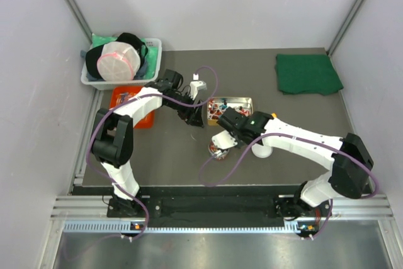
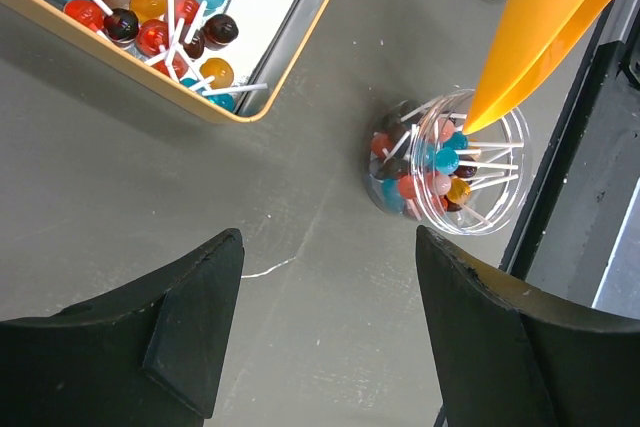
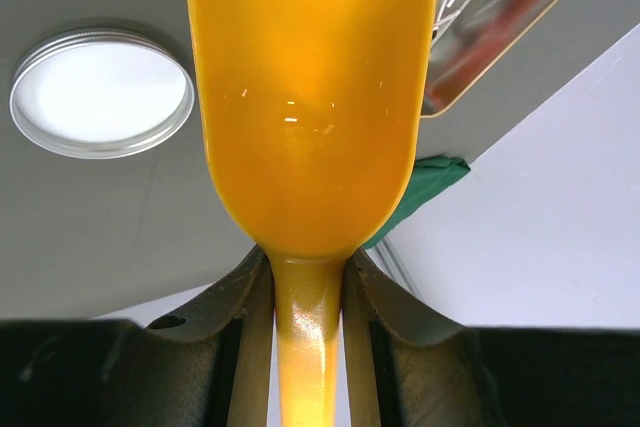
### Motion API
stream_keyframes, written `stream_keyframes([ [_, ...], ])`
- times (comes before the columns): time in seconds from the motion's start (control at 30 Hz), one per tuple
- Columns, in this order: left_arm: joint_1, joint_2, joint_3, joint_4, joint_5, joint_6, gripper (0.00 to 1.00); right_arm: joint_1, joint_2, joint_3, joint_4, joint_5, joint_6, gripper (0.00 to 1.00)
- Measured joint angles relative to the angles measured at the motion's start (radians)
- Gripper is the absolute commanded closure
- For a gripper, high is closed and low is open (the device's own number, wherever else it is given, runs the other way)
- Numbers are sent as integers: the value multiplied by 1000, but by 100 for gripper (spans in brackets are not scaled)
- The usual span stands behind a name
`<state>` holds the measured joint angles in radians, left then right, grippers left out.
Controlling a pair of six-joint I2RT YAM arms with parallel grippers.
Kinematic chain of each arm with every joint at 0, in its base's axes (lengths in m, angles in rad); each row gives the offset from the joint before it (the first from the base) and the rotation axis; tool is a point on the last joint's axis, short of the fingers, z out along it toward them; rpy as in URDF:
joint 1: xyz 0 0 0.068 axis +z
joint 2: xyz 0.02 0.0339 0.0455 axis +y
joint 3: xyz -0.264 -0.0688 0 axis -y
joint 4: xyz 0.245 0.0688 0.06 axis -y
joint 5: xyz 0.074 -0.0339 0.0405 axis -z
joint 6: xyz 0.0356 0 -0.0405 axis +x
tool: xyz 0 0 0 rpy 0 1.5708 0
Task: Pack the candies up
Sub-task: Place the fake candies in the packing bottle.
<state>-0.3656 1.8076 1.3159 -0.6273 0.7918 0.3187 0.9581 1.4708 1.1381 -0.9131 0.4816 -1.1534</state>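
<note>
Pinch of the right gripper (image 3: 308,272) on the thin handle of the orange scoop (image 3: 310,97), bowl pointed away from the wrist. Scoop tip, seen from the left wrist, dipped inside the rim of the clear jar (image 2: 450,162), with candies (image 2: 425,162), small lollipops on white sticks, heaped within.

Judged as the pouring step, mid-task: plenty more candies in the metal tin (image 2: 305,27), at 11 o'clock from the left gripper (image 2: 328,262), with the jar at 2 o'clock. Left gripper spread wide, holding nothing, poised above the table (image 2: 150,227).

Next, probably: lift the tip clear without knocking the jar over, then swing to the tin for another load.

Right wrist view only: jar lid (image 3: 100,92) flat on the table at 10 o'clock of the scoop bowl, jar itself hidden under the scoop, load inside impossible to tell. Top view only: tin at 12 o'clock of the jar, lid at 3 o'clock.
</note>
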Motion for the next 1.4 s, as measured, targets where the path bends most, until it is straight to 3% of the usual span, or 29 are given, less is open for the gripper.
stream_keyframes([
  [0.2,0,-8,-3,1,0,-3,26,-18,-18,16,-25,-19,-2,100],
  [0.63,0,-8,-15,19,0,-3,26,10,-36,90,-89,-212,77,100],
  [0.93,0,-8,-18,31,2,-3,26,29,-33,-51,-51,-179,84,100],
  [1.4,0,-12,-31,43,4,-6,26,30,-30,10,-1,-137,81,100],
])
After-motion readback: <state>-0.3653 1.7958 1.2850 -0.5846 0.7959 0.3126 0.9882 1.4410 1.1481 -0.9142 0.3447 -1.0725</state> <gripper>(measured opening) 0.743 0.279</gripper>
